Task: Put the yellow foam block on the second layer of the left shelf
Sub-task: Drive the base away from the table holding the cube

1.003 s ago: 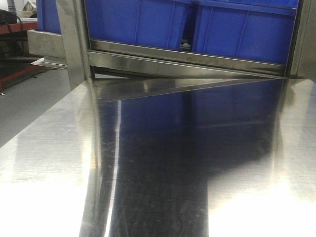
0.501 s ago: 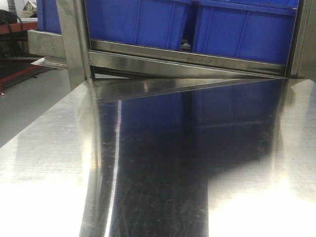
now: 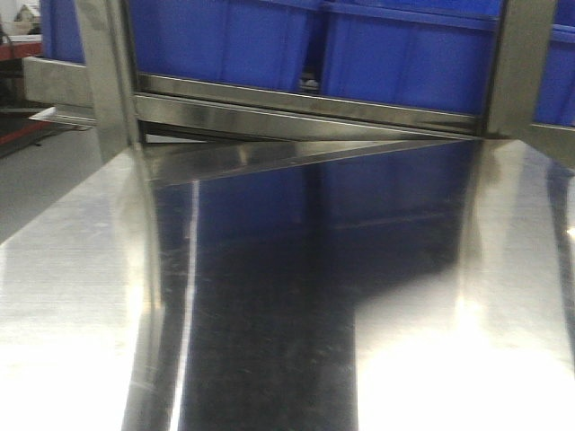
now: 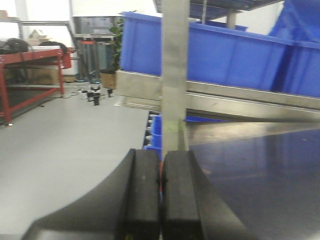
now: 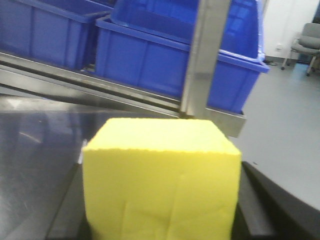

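Observation:
The yellow foam block [image 5: 160, 185] fills the lower middle of the right wrist view. My right gripper [image 5: 161, 220] is shut on it, its dark fingers [image 5: 265, 200] showing on both sides of the block. It is held above the shiny steel surface [image 5: 35, 150]. My left gripper [image 4: 161, 195] is shut and empty, its two black pads pressed together, in front of a steel upright post [image 4: 175, 75]. Neither gripper nor the block shows in the front view.
Blue plastic bins [image 3: 386, 63] sit on a steel shelf rail [image 3: 305, 112] behind the reflective steel table [image 3: 81, 296]. Steel posts [image 3: 103, 81] stand left and right [image 3: 521, 63]. Bins also show in both wrist views [image 4: 225, 55] [image 5: 150, 60]. A red bench [image 4: 35, 70] stands far left.
The front view has shifted: the shelf, posts and bins moved left in the frame, and more blue bin has come into view beyond the right post. No gripper shows in those frames.

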